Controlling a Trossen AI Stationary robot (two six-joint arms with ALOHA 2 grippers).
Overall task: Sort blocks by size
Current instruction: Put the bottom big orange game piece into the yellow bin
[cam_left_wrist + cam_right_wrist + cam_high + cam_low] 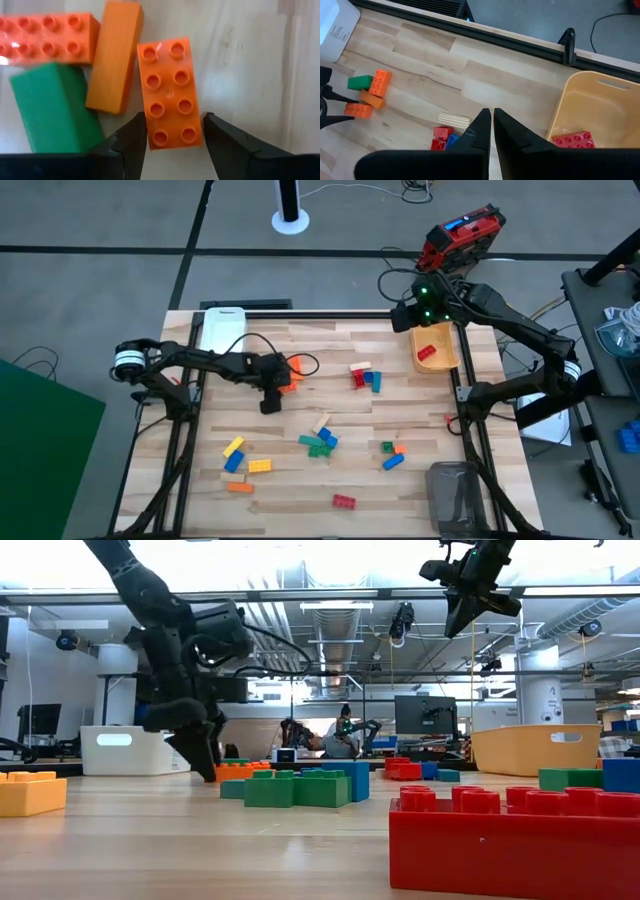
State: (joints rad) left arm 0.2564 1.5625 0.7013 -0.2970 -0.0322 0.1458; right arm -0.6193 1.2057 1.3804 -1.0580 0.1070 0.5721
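The left end effector [174, 142] is lowered to the table [300, 490], its fingers parted around the near end of an orange eight-stud block [169, 94]; narrow gaps are seen on both sides, so the block is straddled but not clamped. Just beside that block an orange block lying on its side [114, 56] is seen, and next to it a green block [49, 106] close against one finger [131, 145]. Beyond these a second studded orange block [44, 38] is laid crosswise. On the block's other side bare wood is left open.

Farther out from this end effector, a white bin [222, 328] is set near the table's far edge, and a red, blue and beige cluster [364, 375] lies toward the middle of the table. Toward the near edge, further blocks are scattered: green and blue ones [319, 443], yellow, blue and orange ones [240, 463], and a single red one [344, 501]. A grey bin [457, 493] is placed at the near right corner.

The right end effector [492, 127] is held high above the table with its fingers brought almost together and nothing between them. Below and beside it an orange-yellow bin [600, 102] is seen with a red block [574, 140] inside.

No legible writing is made out.
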